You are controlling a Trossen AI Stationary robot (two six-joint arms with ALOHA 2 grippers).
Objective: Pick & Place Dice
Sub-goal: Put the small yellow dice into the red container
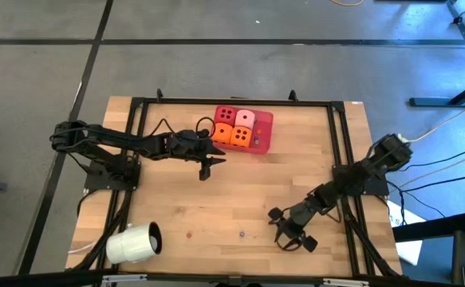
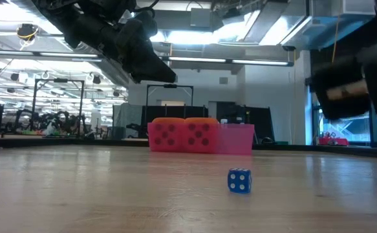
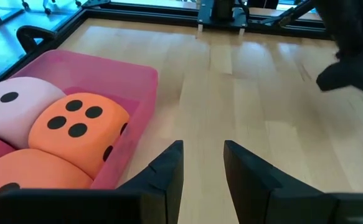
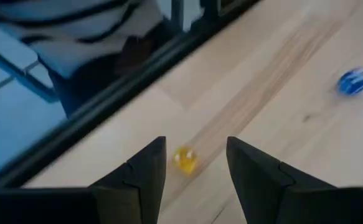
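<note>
The four dice sit side by side in the flat red tray (image 1: 264,131) near the table's far edge: red (image 1: 226,115), pale pink (image 1: 246,119) and two orange (image 1: 222,133) (image 1: 242,136). My left gripper (image 1: 210,166) hovers open above the bare table, just off the tray's near-left corner. In its wrist view the gripper (image 3: 203,152) has the tray wall (image 3: 137,118), an orange die (image 3: 78,127) and the pink die (image 3: 10,109) beside it. My right gripper (image 1: 292,237) is open near the table's near-right part, holding nothing.
A white cup (image 1: 134,241) lies on its side at the near-left corner. A tiny blue die (image 2: 239,180) (image 4: 354,81) and a tiny yellow die (image 4: 184,159) lie on the wood near my right gripper. A black frame (image 1: 232,101) runs around the table.
</note>
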